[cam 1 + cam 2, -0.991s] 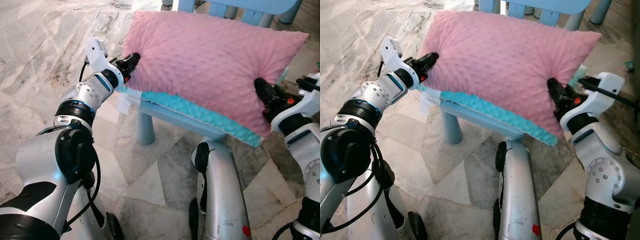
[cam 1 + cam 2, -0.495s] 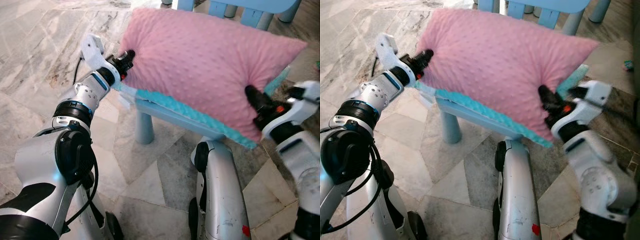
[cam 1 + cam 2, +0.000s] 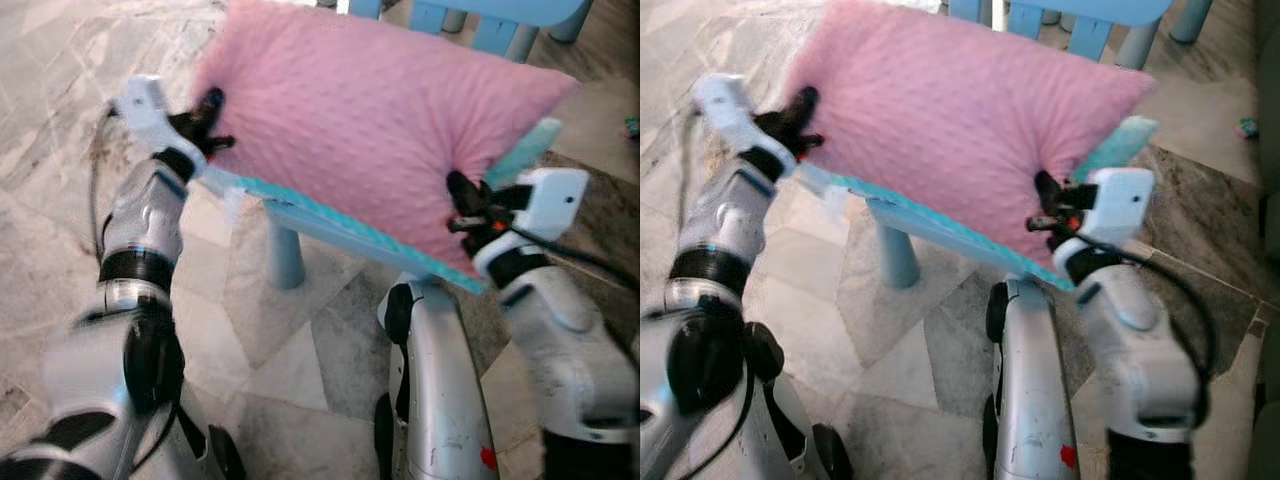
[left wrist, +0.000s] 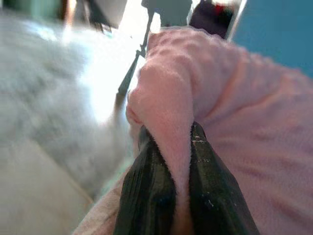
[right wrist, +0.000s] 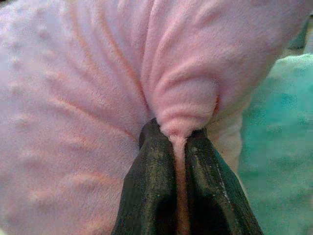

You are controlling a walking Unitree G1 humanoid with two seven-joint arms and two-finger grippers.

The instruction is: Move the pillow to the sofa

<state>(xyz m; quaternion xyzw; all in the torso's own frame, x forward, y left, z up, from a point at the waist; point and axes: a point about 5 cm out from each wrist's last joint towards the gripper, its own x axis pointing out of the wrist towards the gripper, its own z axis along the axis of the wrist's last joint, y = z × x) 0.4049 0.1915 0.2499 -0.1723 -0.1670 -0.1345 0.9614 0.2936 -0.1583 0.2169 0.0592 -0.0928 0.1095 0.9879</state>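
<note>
A large pink dotted pillow (image 3: 370,110) above a separate teal pad hangs in front of me, held up between both arms. At its left edge my left gripper (image 3: 210,108) is shut on a fold of the pink fabric; the left wrist view shows the fold pinched between the black fingers (image 4: 146,196). My right gripper (image 3: 462,195) is shut on the pillow's right end, where pink cloth bunches between its fingers (image 5: 151,196). The pillow (image 3: 940,110) tilts down toward the right.
A light blue child's chair (image 3: 300,235) stands just under and behind the pillow, its leg on the marble floor (image 3: 60,180). More blue furniture (image 3: 500,20) sits at the back. My own silver legs (image 3: 430,380) show below.
Both arms have carried the pillow to the left and slightly up. The right arm has swung inward toward the middle; the picture is blurred with motion.
</note>
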